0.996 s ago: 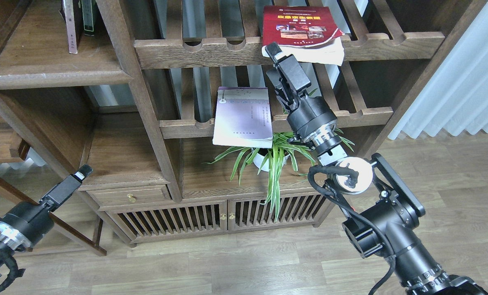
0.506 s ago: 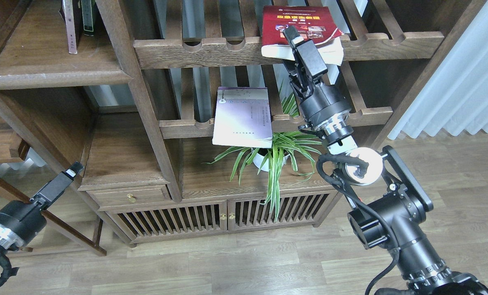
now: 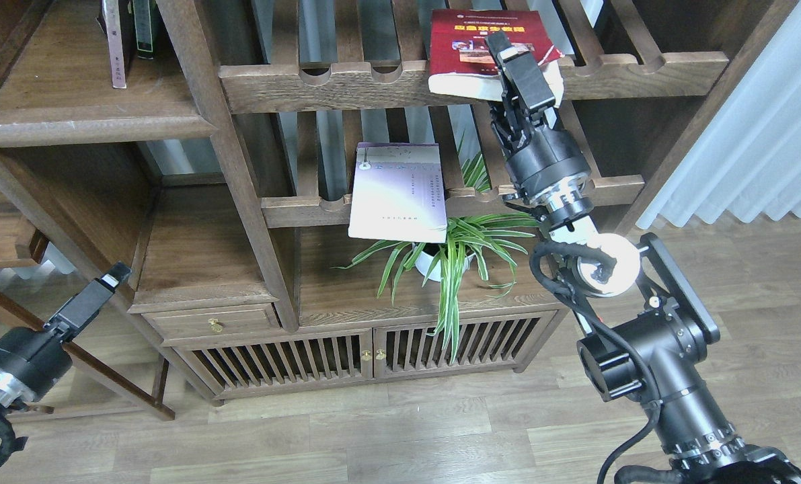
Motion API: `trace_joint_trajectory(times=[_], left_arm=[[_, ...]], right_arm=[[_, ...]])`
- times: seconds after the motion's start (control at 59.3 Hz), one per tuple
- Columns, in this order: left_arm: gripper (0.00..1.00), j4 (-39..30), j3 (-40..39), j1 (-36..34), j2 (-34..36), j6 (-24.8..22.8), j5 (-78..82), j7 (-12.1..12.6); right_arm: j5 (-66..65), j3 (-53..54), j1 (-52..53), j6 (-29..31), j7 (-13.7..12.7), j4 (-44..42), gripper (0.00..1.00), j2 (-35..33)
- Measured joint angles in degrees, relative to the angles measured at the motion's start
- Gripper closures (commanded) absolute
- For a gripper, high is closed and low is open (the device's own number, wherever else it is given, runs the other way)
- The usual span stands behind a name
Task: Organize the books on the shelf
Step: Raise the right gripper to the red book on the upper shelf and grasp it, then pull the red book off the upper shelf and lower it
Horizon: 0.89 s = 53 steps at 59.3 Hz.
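The red book (image 3: 471,33) with a yellow title lies on the upper slatted rack, its page edge hanging over the front rail. My right gripper (image 3: 504,50) is up at its front right part, with one finger over the cover and the other hidden. The lavender-to-cream book (image 3: 400,191) lies on the lower slatted rack, overhanging its rail. A book with a maroon-pink spine (image 3: 114,40) stands upright on the solid shelf (image 3: 84,124) at the upper left. My left gripper (image 3: 114,277) is low at the left, holding nothing, and its fingers cannot be told apart.
A thin dark-green book (image 3: 144,27) stands beside the maroon-pink spine. A potted spider plant (image 3: 450,255) sits under the lower rack, just left of my right forearm. Below are a drawer (image 3: 212,323) and slatted cabinet doors (image 3: 373,353). A white curtain (image 3: 763,134) hangs at the right.
My right gripper has risen and moved right, along the red book's front edge. My left gripper has barely moved.
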Motion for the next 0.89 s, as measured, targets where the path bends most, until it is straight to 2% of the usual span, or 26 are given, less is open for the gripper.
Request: trace_joint_trajectory(times=[0.135,0.152,0.169,0.186,0.253,0.304,0.337,0.354,0.405,0.692,0.894], left_arm=[[0.0,0.0,-0.15,-0.11,-0.01,0.0,0.0,-0.01],[0.0,0.0,-0.15,-0.11,-0.01,0.0,0.0,-0.01],[0.0,0.0,-0.16,-0.11,-0.01,0.0,0.0,-0.02],[0.0,0.0,-0.16,-0.12,-0.01,0.0,0.0,-0.05],[0.0,0.05,-0.16,-0.13,-0.01,0.0,0.0,-0.07],[0.0,0.17,-0.16,-0.15,-0.01,0.0,0.0,-0.08],[0.0,0.24,-0.16,-0.16,-0.01,0.0,-0.01,-0.09],[0.0,0.26,-0.16,-0.16,-0.01,0.0,-0.01,-0.09],[0.0,0.31,-0.16,-0.16,-0.01,0.0,-0.05,-0.12],[0.0,0.79,-0.16,-0.12,-0.01,-0.01,-0.08,-0.17],[0.0,1.38,0.01,-0.16,-0.01,-0.01,-0.08,-0.11]], right_arm=[[0.74,0.06,-0.09,-3.95,1.11,0.0,0.38,0.0],[0.78,0.08,-0.09,-4.4,1.31,0.0,0.41,0.0],[0.81,0.1,-0.09,-4.84,1.54,0.0,0.53,0.0],[0.88,0.18,-0.11,-6.1,2.44,0.0,0.55,0.0],[0.94,0.56,-0.24,-6.69,3.26,0.0,0.68,0.0],[1.11,1.03,-0.46,-6.72,3.72,0.0,0.79,0.0],[1.25,1.26,-0.6,-6.62,3.87,0.03,0.83,0.0],[1.36,1.38,-0.7,-6.52,3.93,0.07,0.88,0.0],[1.58,1.56,-0.92,-6.0,3.99,0.21,0.95,0.0],[2.15,0.86,-2.38,0.57,2.92,1.09,0.97,-0.01],[4.71,0.67,-4.92,4.21,2.7,6.1,0.97,0.0]])
